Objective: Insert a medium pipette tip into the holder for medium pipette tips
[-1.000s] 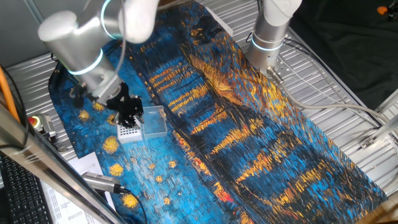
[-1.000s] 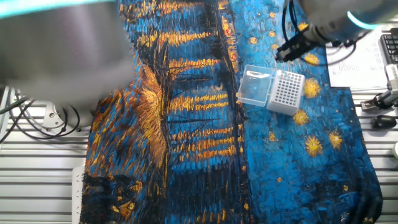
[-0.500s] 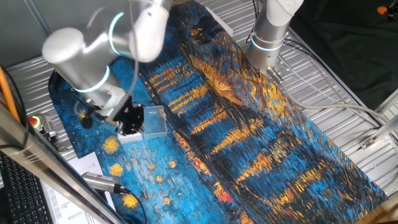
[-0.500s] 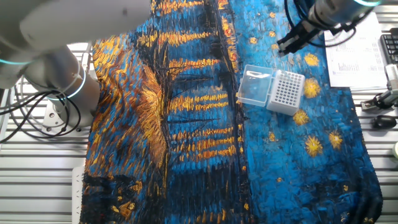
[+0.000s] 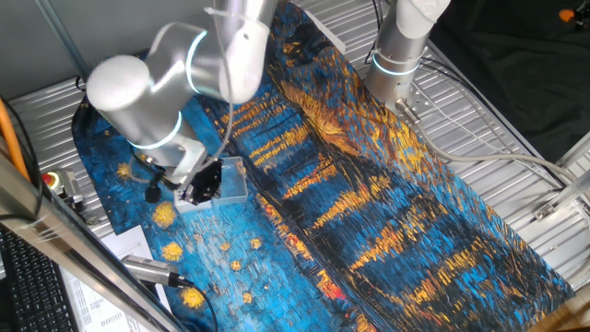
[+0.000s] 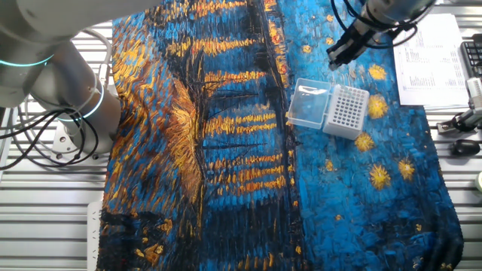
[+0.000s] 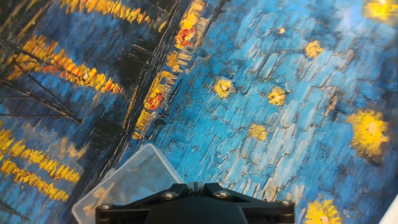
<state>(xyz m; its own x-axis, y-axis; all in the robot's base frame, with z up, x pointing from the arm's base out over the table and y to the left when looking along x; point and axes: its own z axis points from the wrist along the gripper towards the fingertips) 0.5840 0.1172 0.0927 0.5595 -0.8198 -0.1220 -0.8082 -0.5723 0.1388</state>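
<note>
The holder for medium pipette tips (image 6: pixel 347 110) is a small white block with a grid of dark holes, standing on the blue part of the painted cloth. A clear plastic box (image 6: pixel 307 105) touches its left side. My gripper (image 6: pixel 337 59) hangs just behind both, apart from them. From the opposite side the gripper (image 5: pixel 199 183) covers the holder and overlaps the clear box (image 5: pixel 232 181). In the hand view the gripper (image 7: pixel 194 185) shows its jaws pressed together above a corner of the clear box (image 7: pixel 127 185). No pipette tip is visible anywhere.
A second arm's base (image 5: pixel 398 57) stands at the cloth's far edge. A camera (image 5: pixel 152 269), printed papers (image 6: pixel 429 56) and a red button (image 5: pixel 51 180) lie beside the cloth. The cloth (image 5: pixel 369 212) rests on a ridged metal table (image 6: pixel 45 203).
The arm has moved slightly over the cloth. The gripper has turned and shifted from the holder toward the clear box, and sits slightly farther back. Holder and box stay put.
</note>
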